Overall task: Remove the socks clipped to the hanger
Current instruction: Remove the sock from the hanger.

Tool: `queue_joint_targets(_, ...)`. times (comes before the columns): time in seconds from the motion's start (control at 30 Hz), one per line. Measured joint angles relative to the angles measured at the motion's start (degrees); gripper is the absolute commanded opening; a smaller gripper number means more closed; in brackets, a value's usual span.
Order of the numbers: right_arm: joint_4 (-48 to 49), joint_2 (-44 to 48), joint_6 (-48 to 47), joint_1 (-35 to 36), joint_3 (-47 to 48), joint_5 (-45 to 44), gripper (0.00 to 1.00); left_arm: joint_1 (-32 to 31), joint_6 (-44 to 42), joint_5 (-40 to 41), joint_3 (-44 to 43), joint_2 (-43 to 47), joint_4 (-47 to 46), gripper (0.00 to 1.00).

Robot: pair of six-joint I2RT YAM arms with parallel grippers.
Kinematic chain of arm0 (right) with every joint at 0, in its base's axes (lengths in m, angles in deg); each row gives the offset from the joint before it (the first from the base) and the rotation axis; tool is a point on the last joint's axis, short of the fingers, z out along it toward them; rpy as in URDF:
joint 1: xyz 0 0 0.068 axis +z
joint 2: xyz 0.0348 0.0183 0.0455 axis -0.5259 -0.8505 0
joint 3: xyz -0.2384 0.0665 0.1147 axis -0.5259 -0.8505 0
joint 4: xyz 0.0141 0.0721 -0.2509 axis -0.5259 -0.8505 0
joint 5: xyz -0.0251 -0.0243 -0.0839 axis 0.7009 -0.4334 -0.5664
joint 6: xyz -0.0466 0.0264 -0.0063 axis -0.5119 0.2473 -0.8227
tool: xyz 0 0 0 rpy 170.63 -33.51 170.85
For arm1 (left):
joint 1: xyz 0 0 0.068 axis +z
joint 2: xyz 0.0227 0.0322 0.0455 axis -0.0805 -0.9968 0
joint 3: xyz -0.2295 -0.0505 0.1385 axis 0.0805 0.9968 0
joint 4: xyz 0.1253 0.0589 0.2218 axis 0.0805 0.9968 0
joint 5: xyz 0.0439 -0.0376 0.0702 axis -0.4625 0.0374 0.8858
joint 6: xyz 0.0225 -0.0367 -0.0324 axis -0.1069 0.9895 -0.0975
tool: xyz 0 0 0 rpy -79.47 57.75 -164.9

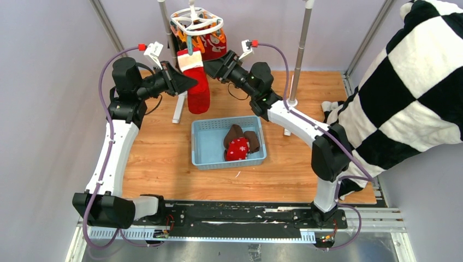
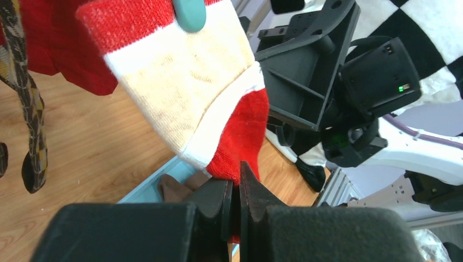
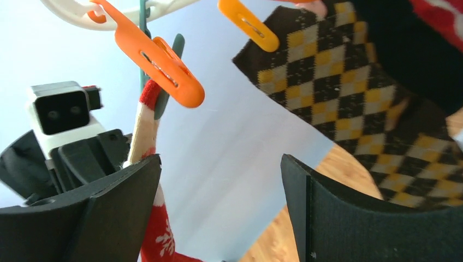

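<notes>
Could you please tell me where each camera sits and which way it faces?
Top external: above and behind the bases, looking down on both arms, the white ringed plastic hanger and the blue plastic basket.
Left wrist: on the left arm, looking along the left gripper, shut on the red knitted sock with a cream cuff; the right arm beyond.
Right wrist: on the right arm, looking up past the open right gripper at orange plastic pegs and a brown-yellow argyle sock.
Shared: all three show the red sock.
</notes>
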Motion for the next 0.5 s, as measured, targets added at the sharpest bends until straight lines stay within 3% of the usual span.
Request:
queue_joint_targets(0.23,14.6,-6.8,11.4,-0.5,0.9,4.3,0.88,0.0,-0.7,0.0,0.0,0.0,0.8,0.00)
queue_joint_targets(0.5,9.7,1.1,7.0,-0.9,-6.4,0.3,0.84,0.0,-1.3,0.0,0.0,0.0,2.1,0.00)
